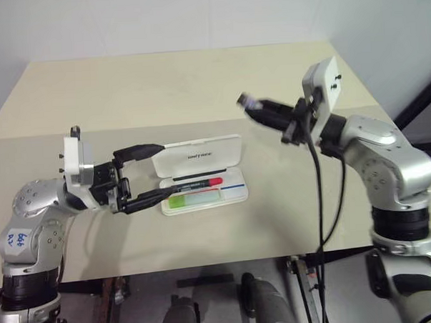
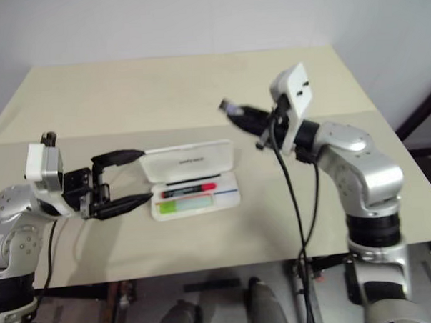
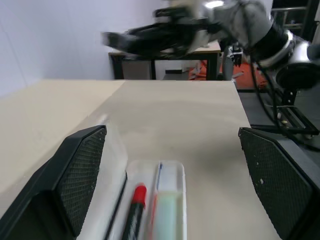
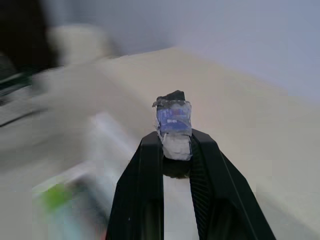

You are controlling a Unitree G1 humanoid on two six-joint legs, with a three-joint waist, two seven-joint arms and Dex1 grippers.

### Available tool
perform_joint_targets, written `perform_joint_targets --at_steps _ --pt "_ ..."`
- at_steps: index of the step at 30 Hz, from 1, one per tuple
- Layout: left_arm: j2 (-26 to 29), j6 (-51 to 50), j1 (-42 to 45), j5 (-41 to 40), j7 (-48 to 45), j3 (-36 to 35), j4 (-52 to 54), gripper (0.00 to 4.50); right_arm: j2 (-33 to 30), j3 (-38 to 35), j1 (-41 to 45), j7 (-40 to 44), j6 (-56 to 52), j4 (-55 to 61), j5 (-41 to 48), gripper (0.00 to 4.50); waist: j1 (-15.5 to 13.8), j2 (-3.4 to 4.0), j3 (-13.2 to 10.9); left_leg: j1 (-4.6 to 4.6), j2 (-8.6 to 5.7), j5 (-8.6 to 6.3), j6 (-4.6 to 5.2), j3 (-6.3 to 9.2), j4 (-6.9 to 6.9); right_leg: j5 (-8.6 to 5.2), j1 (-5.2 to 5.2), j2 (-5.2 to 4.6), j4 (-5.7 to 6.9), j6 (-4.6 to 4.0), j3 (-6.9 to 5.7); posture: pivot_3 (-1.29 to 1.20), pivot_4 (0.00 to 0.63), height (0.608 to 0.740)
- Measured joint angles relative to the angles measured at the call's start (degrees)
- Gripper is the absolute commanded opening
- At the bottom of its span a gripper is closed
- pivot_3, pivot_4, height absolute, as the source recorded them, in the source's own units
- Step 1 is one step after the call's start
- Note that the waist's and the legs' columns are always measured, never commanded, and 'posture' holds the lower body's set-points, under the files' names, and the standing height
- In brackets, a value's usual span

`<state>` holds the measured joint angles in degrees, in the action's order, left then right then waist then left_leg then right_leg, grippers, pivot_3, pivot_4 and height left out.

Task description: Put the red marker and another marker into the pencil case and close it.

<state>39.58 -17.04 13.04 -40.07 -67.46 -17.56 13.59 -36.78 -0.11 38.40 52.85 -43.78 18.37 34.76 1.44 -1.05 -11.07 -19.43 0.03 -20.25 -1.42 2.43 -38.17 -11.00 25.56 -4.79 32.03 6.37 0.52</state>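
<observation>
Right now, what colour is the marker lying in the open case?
Black marker, red at one end; clearest in the left eye view, inside the pencil case.

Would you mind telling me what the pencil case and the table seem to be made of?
The pencil case looks like smooth white plastic: thin moulded lid, rounded corners, and a translucent rim in the left wrist view. The table looks like matte beige laminate or painted board; the even, grainless surface leaves that open.

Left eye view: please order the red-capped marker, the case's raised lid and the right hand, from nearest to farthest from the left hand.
1. The red-capped marker, lying in the pencil case tray, just beyond the left hand.
2. The raised lid, standing at the tray's far side; close to the marker's distance, so this ranking is narrow.
3. The right hand, raised high on the right, holding a small white-and-blue object.
</observation>
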Motion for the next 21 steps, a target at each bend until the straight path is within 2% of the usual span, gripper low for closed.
perform_joint_targets --at_steps 4,7,11,21 --pt "0.44 3.39 -4.46 0.06 -2.55 -1.06 0.13 4.5 -4.5 8.27 -3.11 10.13 6.23 -3.21 -4.58 0.37 0.01 -0.01 0.0 -0.01 -0.05 -0.01 -0.01 -0.09 -0.06 0.03 -0.04 -0.02 -0.07 0.05 0.02 0.0 0.15 0.74" --pt "0.57 5.33 -7.42 0.17 -3.86 -1.83 0.11 4.5 -4.52 12.52 -2.95 15.02 12.24 -8.02 -8.87 0.37 0.23 -0.01 -0.01 0.06 -0.02 0.0 -0.01 -0.11 -0.05 0.02 -0.04 0.0 -0.02 0.03 0.01 0.0 0.15 0.74" --pt "0.81 7.55 -9.36 0.13 -5.88 -2.9 -0.5 4.5 -1.69 16.16 -0.5 18.03 18.51 -15.64 -13.51 0.37 0.19 -0.01 -0.01 0.11 0.06 0.02 -0.04 -0.1 -0.05 -0.01 -0.03 0.07 0.05 -0.03 0.0 0.0 0.15 0.74" --pt "2.24 10.24 -9.63 1.17 -6.9 -4.33 -3.25 4.5 5.41 19.41 4.87 21.12 27.61 -28.06 -20.87 0.37 0.1 0.0 -0.01 0.08 0.07 -0.03 -0.17 -0.08 -0.05 -0.01 -0.02 0.06 0.06 -0.04 -0.01 0.0 0.15 0.74"
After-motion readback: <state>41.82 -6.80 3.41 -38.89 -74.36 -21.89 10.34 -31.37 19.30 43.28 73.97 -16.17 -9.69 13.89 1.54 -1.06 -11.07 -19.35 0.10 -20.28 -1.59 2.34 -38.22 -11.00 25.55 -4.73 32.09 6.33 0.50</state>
